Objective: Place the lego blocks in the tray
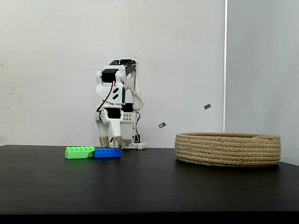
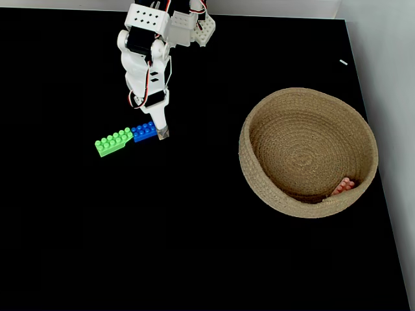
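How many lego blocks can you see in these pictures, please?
3: the green block and the blue block lie end to end on the table by the gripper; the pink block lies inside the tray.

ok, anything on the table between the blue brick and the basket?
Nothing: in a fixed view from above, bare black table runs from the blue brick, with the tool at its end, to the basket.
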Robot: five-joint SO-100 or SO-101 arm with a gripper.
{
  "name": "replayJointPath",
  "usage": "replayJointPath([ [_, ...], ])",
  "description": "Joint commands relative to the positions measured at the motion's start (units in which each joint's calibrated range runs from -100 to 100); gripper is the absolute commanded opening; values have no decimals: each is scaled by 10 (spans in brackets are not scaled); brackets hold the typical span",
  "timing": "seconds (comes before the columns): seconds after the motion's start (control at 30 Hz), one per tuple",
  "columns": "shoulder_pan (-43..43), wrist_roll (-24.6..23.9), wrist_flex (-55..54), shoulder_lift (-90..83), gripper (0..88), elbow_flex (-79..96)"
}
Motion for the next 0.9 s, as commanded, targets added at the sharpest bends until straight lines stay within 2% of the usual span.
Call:
replayJointPath([
  [0.0, 8, 4, -14, 0, 305, -5],
  [0.4, -5, -1, -43, 38, 265, -7],
  [0.73, -21, -13, -70, 65, 1, -12],
  [0.87, -25, -14, -64, 65, 0, -25],
])
